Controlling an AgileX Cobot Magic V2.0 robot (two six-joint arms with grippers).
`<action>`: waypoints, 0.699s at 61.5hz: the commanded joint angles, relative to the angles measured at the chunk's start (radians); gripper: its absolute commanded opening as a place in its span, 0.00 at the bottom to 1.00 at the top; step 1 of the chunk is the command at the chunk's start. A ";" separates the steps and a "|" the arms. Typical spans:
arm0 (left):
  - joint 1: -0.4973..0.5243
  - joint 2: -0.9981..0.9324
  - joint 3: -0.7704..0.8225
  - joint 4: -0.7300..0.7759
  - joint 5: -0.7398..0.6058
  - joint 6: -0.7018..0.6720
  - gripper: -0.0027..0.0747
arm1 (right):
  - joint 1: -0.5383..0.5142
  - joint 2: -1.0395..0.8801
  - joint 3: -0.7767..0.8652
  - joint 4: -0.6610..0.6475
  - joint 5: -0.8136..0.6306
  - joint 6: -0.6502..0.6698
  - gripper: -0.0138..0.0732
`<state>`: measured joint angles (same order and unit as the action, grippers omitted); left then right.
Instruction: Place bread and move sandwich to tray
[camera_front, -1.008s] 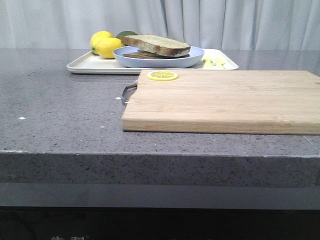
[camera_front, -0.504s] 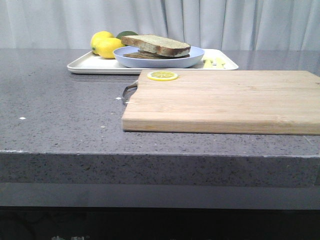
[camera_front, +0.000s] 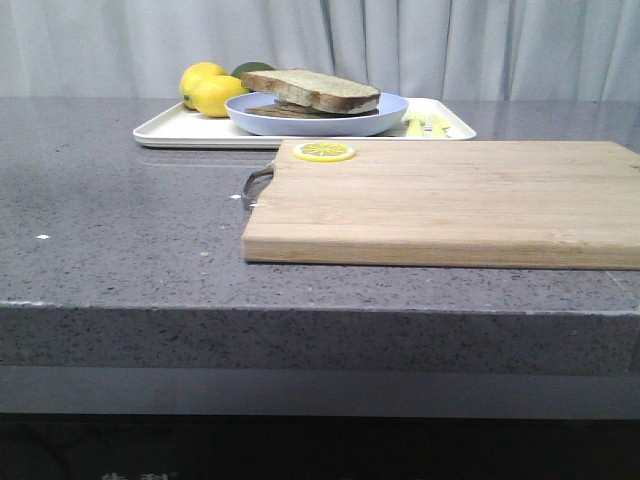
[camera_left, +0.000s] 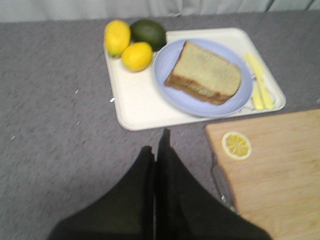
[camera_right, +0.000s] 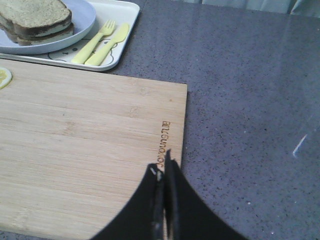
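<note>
Sitting on the round pale-blue plate (camera_left: 172, 87), the sandwich (camera_left: 205, 74) already lies inside the tray (camera_left: 132, 102), with a plain bread slice (camera_front: 312, 88) as its top layer; no egg shows from any view, so what is between the slices cannot be told. In the left wrist view the slice's rounded end points toward the yellow fork and knife (camera_left: 261, 87), its squarer end toward the two lemons (camera_left: 129, 46) and the dark avocado (camera_left: 148, 32) in the tray's corner. The plate is straight ahead of the left fingers (camera_left: 156, 152) and a little to the side of the wooden cutting board (camera_left: 272, 167), beyond the tray's near rim, with bare grey surface (camera_front: 120, 220) between. The right fingers (camera_right: 162, 175) hang over the board's outer edge, well apart from the plate, which appears only at the corner of that view. By this reading the left arm is the nearer one for anything still to do at the tray. Both pairs of fingers are pressed together with nothing between them. A lemon slice (camera_front: 323, 151) rests on the board's corner near its metal handle (camera_front: 256, 183). The task looks essentially complete.
</note>
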<state>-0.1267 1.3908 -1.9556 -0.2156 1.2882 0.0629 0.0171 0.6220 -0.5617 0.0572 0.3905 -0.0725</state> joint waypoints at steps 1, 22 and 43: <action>0.002 -0.115 0.108 0.037 -0.013 -0.008 0.01 | -0.004 0.004 -0.028 0.000 -0.081 -0.002 0.03; 0.002 -0.461 0.498 0.063 -0.124 -0.008 0.01 | -0.004 0.004 -0.028 0.000 -0.081 -0.002 0.03; 0.002 -0.807 0.832 0.082 -0.315 -0.008 0.01 | -0.004 0.004 -0.028 0.000 -0.081 -0.002 0.03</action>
<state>-0.1267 0.6291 -1.1575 -0.1282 1.1004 0.0629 0.0171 0.6220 -0.5617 0.0572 0.3905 -0.0725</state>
